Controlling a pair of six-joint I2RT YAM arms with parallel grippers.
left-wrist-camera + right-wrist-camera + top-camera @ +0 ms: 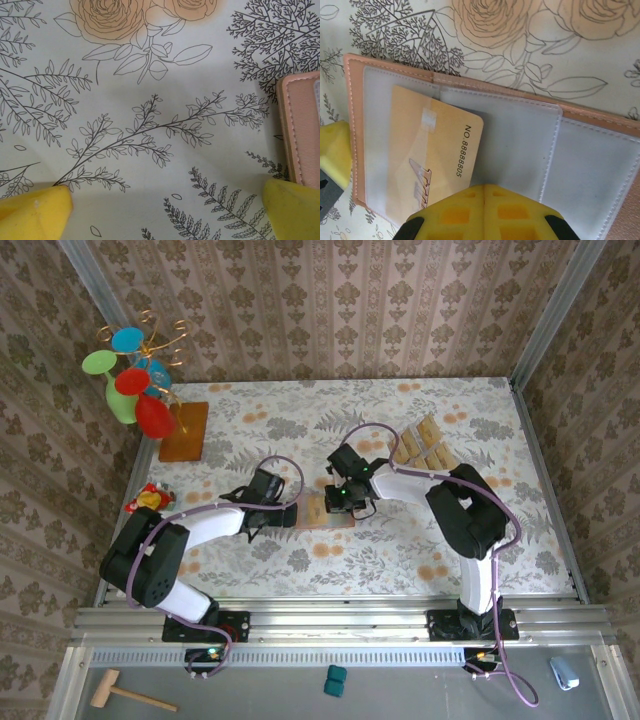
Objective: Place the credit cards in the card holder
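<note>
- While its two yellow fingers press flat together, the right claw points down at the middle of the opened card holder. Whether the tips pinch anything I cannot tell.
- Just beside those tips lies one credit card, tan-gold with a printed number. It is tucked under the holder's clear left-hand pocket, and its near end runs beneath the claw.
- The card holder lies flat on the flowered table, inside face up, with pinkish-brown leather and stitched edges. In the top view it sits between the two claws.
- The left claw stands with its fingers wide apart, and only patterned cloth shows between them. One fingertip rests right at the holder's stitched side edge.
- Farther off, toward the far right of the table, the other credit cards lie in rows in a clear tray, well apart from the holder.
- At the far left corner stands a wooden board carrying a wire stand of coloured discs.
</note>
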